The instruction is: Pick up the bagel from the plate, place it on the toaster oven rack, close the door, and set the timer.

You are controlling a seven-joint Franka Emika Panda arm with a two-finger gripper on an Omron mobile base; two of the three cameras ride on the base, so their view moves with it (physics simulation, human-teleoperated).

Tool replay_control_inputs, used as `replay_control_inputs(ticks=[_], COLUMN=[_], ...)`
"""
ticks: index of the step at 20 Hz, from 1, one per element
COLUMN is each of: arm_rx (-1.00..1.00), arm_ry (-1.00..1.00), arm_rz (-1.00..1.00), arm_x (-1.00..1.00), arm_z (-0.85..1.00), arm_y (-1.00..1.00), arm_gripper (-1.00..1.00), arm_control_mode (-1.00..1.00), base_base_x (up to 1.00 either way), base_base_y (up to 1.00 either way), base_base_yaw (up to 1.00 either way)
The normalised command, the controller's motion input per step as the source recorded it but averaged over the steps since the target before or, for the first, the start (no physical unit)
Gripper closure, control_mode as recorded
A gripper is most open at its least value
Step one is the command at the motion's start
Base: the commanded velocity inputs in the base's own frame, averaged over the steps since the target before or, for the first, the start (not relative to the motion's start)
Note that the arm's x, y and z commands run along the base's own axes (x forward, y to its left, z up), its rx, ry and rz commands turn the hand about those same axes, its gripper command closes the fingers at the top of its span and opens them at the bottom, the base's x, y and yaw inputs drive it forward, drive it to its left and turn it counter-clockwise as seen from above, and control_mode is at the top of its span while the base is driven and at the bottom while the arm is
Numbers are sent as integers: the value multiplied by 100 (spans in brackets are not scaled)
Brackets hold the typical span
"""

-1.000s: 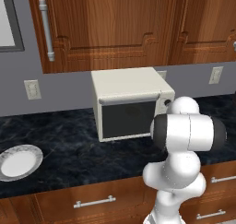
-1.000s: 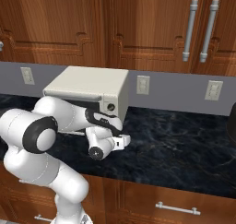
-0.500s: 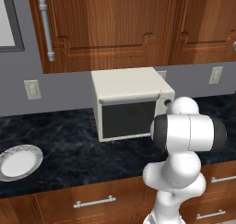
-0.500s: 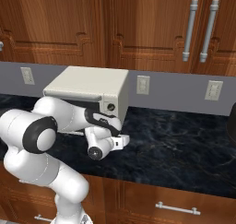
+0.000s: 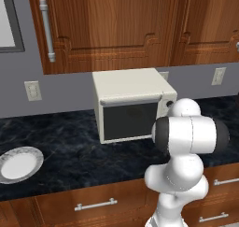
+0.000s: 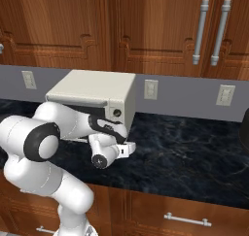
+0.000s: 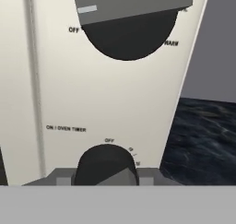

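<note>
The toaster oven [image 5: 128, 88] stands on the dark counter with its door [image 5: 130, 121] shut and the dark glass facing out. Bagel and rack are hidden behind that glass. The plate [image 5: 18, 164] lies bare at the counter's left end. My gripper [image 7: 107, 178] is at the oven's right front panel, its two tips flanking the lower knob marked "ON / OVEN TIMER" [image 7: 107, 163] and pressed against its sides. A larger knob [image 7: 129, 29] sits above it. In the right base view my hand [image 6: 106, 155] hangs just before the knob column [image 6: 116, 112].
Brown wall cabinets [image 6: 146, 21] hang above the oven. Wall outlets [image 6: 151, 89] dot the grey backsplash. Dark marbled counter [image 6: 185, 147] stretches to the right of the oven, with drawers [image 5: 93, 205] below its front edge.
</note>
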Motion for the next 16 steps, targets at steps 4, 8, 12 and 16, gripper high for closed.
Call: replay_control_inputs(ticks=[4, 8, 12, 16], arm_rx=[0, 0, 0, 5], arm_ry=[0, 0, 0, 0], arm_rz=[0, 0, 0, -1], arm_x=[0, 0, 0, 0], arm_z=[0, 0, 0, 0], arm_y=[0, 0, 0, -16], arm_gripper=[100, 100, 100, 100], arm_control_mode=[-100, -100, -100, -100], base_base_x=[0, 0, 0, 0], base_base_y=[0, 0, 0, 0], base_base_yaw=[0, 0, 0, 0])
